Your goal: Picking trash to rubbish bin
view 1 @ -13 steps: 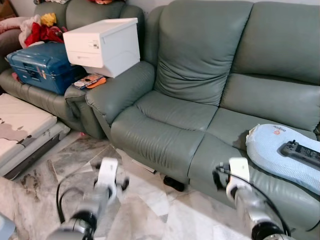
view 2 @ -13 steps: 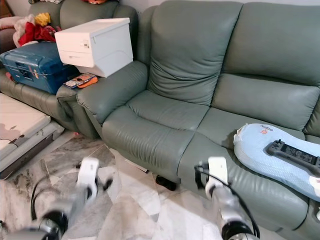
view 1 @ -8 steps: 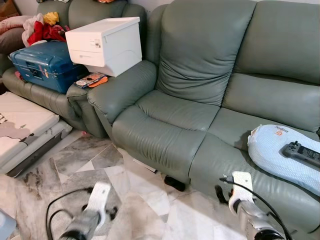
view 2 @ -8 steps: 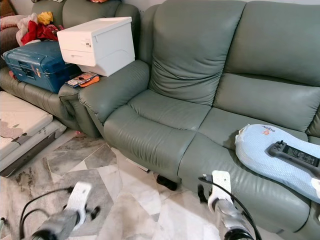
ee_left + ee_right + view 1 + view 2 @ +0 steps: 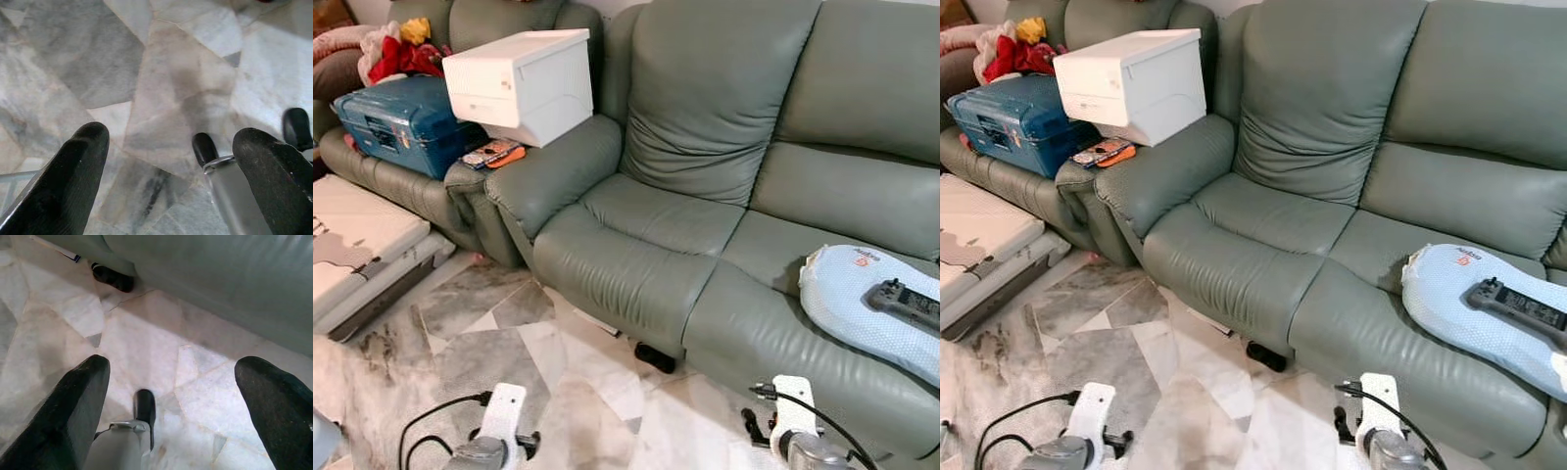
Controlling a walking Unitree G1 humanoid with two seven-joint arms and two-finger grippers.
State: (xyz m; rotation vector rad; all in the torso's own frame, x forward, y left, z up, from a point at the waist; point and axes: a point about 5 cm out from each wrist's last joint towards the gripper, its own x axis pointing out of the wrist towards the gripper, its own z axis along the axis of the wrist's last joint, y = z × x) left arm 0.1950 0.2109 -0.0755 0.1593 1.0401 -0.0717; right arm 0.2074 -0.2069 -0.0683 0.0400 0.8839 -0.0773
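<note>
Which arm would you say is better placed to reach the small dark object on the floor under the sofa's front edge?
Probably the right: the dark object lies ahead of the open right gripper; the left gripper faces bare floor.

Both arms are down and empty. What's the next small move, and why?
Probably step toward the sofa and look under its front edge: a small dark object lies on the marble floor there. Both the left gripper and right gripper are open over bare floor.
</note>
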